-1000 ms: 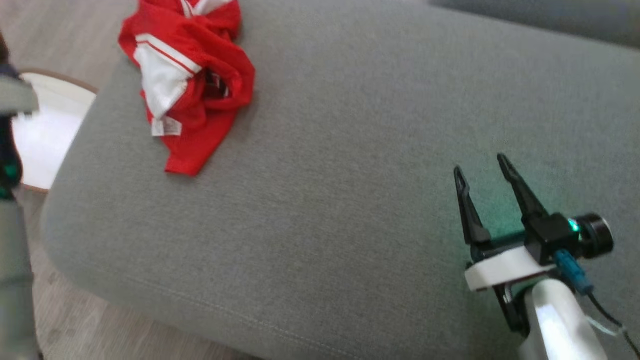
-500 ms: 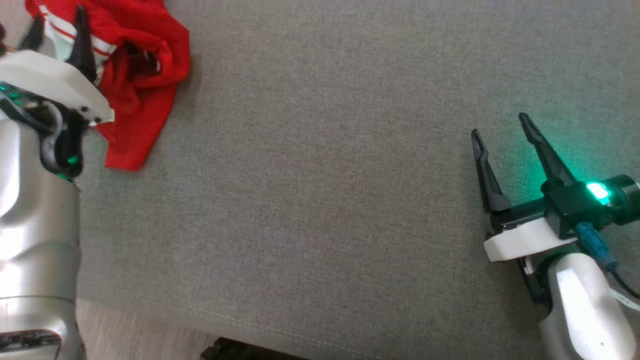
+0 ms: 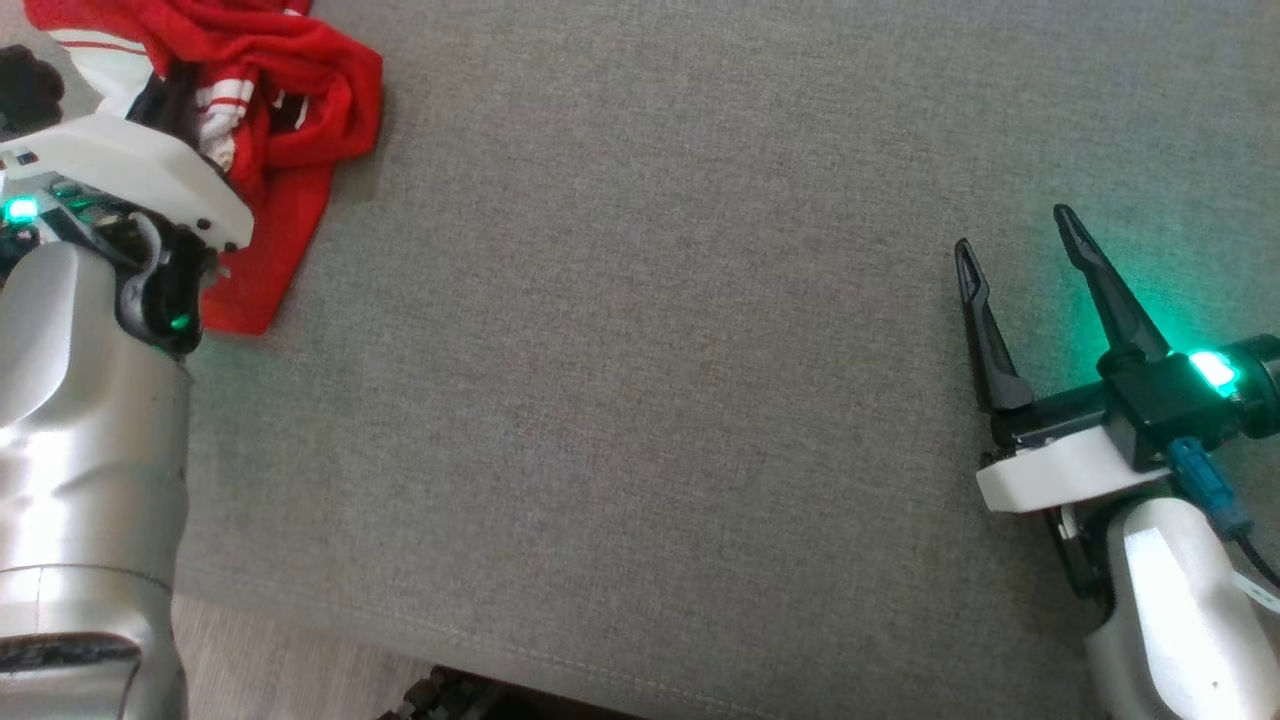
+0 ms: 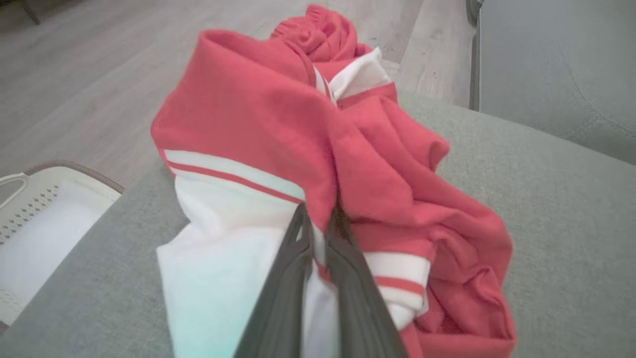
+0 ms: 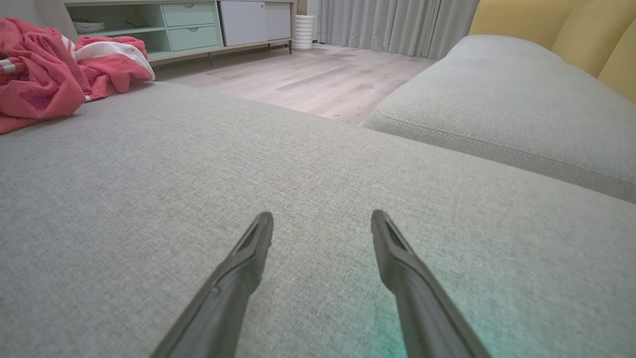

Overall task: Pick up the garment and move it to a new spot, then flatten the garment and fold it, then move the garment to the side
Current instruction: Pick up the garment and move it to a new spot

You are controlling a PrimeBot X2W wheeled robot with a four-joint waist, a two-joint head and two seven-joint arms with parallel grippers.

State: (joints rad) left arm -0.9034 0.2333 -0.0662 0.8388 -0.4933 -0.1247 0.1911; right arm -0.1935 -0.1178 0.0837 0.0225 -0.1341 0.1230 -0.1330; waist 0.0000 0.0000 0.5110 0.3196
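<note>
- Left gripper (image 4: 318,219): fingers spread over the garment (image 4: 258,119) half a second ago, now clamped on a white-and-red fold of it, at the far-left corner of the grey seat cushion (image 3: 640,350).
- Right gripper (image 3: 1012,228): fingers apart and empty over the cushion's right side, as before.
- White basket (image 4: 30,219) lies beside the cushion's left edge, with wood floor (image 5: 318,74) beyond the cushion.

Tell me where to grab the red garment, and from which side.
Pinch the raised fold where white panel meets red on the garment, coming from the robot's near side, where the left gripper is shut on it. The heap is crumpled, so that ridge likely pinches easiest.
</note>
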